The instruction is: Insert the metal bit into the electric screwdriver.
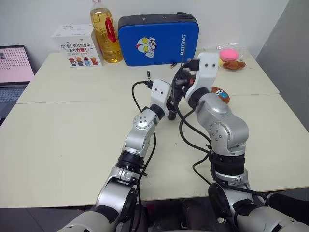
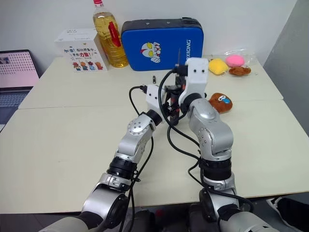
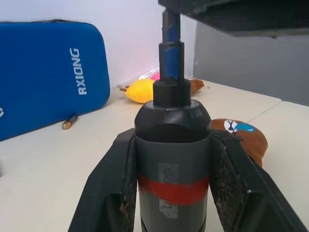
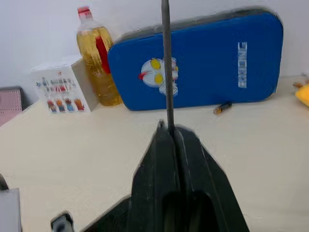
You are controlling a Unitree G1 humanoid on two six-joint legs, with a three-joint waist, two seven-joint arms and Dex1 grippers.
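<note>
My left gripper (image 3: 172, 140) is shut on the electric screwdriver (image 3: 172, 159), a black body with a red band clamped between both fingers. Its narrow dark tip (image 3: 172, 58) points straight up and reaches the underside of my right gripper (image 4: 166, 128). The right gripper is shut on the metal bit (image 4: 166, 63), a thin dark rod that sticks out well past its fingertips. From the head, both grippers meet above the middle of the table, the left gripper (image 2: 170, 104) lower and the bit (image 2: 179, 55) standing up above the right one. I cannot tell whether bit and screwdriver touch.
A blue zipped case (image 1: 158, 39), an oil bottle (image 1: 106, 34) and a white carton (image 1: 77, 46) line the far edge. A laptop (image 1: 14, 67) is at the left. A brown plush toy (image 2: 219, 102) and yellow and pink toys (image 2: 227, 63) lie at the right. A brownish piece (image 4: 222, 107) lies by the case.
</note>
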